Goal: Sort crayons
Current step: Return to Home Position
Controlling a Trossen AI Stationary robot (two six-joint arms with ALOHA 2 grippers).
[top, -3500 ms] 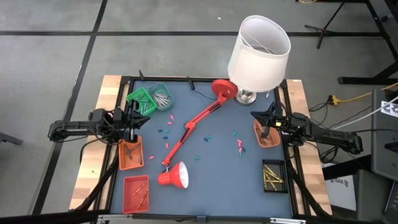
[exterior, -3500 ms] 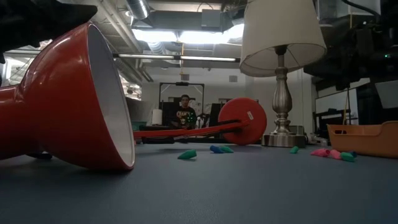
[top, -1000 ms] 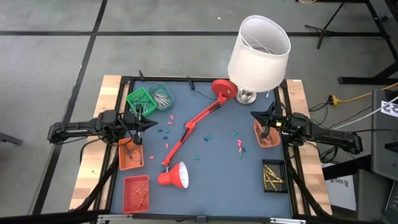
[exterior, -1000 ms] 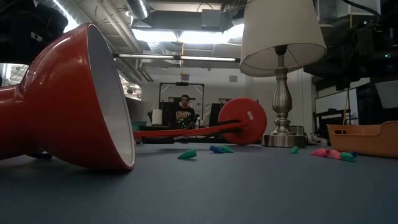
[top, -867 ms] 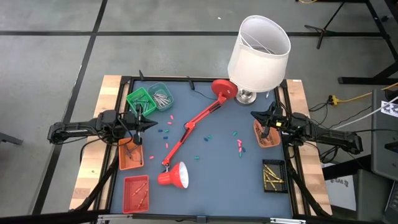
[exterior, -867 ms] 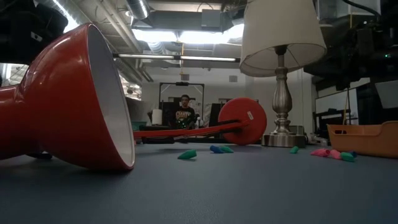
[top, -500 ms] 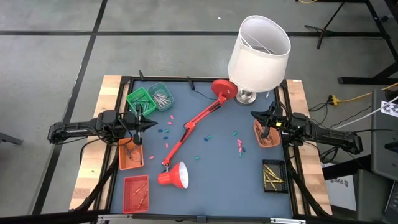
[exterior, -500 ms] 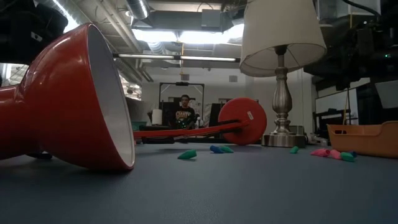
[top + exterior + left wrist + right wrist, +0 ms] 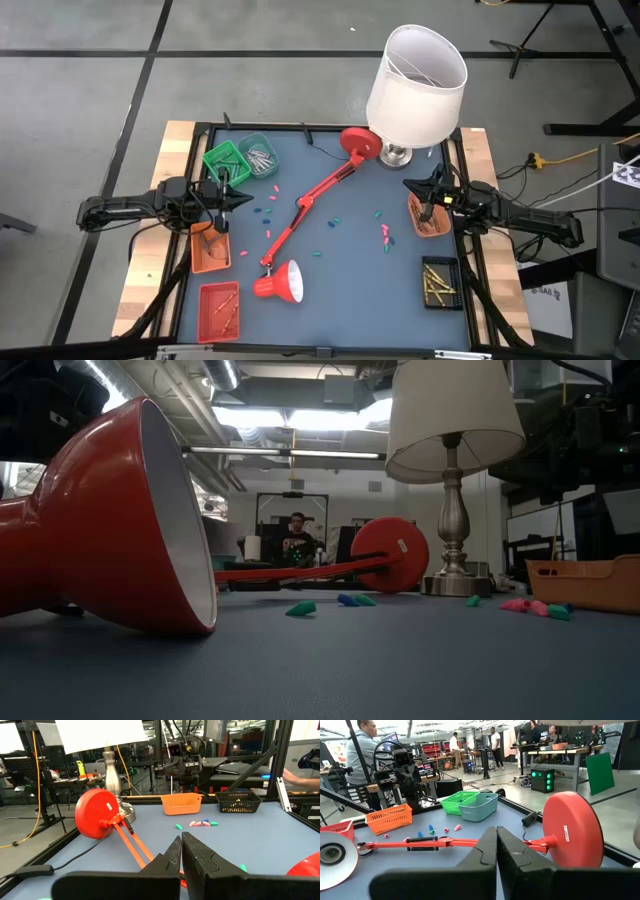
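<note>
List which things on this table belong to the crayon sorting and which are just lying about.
Job: crayons, green bin, teal bin, orange bins, red bin, black bin, left gripper, right gripper.
Lying about: red lamp, white lamp.

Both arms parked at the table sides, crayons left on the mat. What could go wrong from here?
1. Some loose crayons lie close beside the fallen red lamp's arm. The left pincer, shut and empty, could nudge that arm when reaching for them and scatter them.
2. The white-shade lamp stands near the right pincer, also shut. A wide swing might tip it.
3. The pink crayons are small, so a grasp may slip.
</note>
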